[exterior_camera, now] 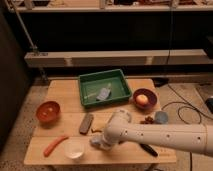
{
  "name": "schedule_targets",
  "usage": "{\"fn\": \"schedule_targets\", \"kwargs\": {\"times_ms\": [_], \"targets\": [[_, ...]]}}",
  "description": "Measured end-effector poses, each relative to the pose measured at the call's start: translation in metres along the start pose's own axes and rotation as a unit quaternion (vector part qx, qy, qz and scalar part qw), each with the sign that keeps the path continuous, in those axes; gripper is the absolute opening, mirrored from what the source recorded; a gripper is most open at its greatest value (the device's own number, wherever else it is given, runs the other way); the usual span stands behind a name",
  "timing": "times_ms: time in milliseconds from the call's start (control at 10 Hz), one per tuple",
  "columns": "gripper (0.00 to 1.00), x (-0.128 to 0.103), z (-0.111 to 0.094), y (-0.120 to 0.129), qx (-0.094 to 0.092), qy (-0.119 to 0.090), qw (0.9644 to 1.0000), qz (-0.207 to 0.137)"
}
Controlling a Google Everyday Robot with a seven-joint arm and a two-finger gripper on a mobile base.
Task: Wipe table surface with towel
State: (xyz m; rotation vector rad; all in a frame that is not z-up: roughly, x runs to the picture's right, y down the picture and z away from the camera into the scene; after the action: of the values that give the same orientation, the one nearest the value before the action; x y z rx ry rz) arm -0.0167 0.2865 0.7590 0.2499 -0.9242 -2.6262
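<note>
1. The counter [65, 95] is a light tan wooden top, with the robot's white arm reaching in low from the right along its front edge.
2. The gripper [101, 140] is down at the counter near the front edge, about midway along it, just right of a white bowl [74, 148].
3. I cannot tell whether the jaws are apart, together or clamped on anything; the arm's bulk covers them.
4. The towel [93, 143] shows as a small pale bunchy lump at the gripper's tip, on the counter between the gripper and the white bowl. I cannot tell whether it is gripped or only touched.
5. A green tray [102, 74] sits at the back edge, middle, with a grey-blue piece [104, 93] lying inside it.
6. A red-orange bowl [48, 111] stands near the left edge.
7. A second bowl [143, 98], holding a round orange thing, stands near the right edge beside the tray.
8. A dark oblong block [86, 123] lies flat in the middle, behind the gripper.
9. A long orange-red piece [55, 145] lies toward the front left corner, left of the white bowl.
</note>
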Motion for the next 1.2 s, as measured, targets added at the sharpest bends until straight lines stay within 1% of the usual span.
{"fn": "schedule_targets", "kwargs": {"times_ms": [100, 200, 300, 400, 500, 600, 800, 900, 1000, 1100, 1200], "targets": [[0.00, 0.004, -0.003, -0.020, 0.007, 0.001, 0.9997, -0.022], [0.00, 0.004, -0.004, -0.031, 0.011, 0.002, 0.9994, -0.032], [0.00, 0.004, -0.004, -0.040, 0.015, 0.001, 0.9992, -0.038], [0.00, -0.001, -0.005, -0.049, 0.020, -0.001, 0.9989, -0.041], [0.00, -0.008, -0.006, -0.051, 0.022, -0.003, 0.9990, -0.038], [0.00, -0.017, -0.010, -0.051, 0.021, -0.004, 0.9993, -0.032], [0.00, -0.037, -0.023, -0.045, 0.009, -0.007, 0.9999, -0.012], [0.00, -0.042, -0.027, -0.041, 0.004, -0.009, 0.9999, -0.006], [0.00, -0.043, -0.027, -0.036, 0.000, -0.013, 0.9999, 0.000], [0.00, -0.044, -0.026, -0.021, -0.009, -0.020, 0.9997, 0.009], [0.00, -0.042, -0.023, -0.011, -0.011, -0.023, 0.9996, 0.014]]}}
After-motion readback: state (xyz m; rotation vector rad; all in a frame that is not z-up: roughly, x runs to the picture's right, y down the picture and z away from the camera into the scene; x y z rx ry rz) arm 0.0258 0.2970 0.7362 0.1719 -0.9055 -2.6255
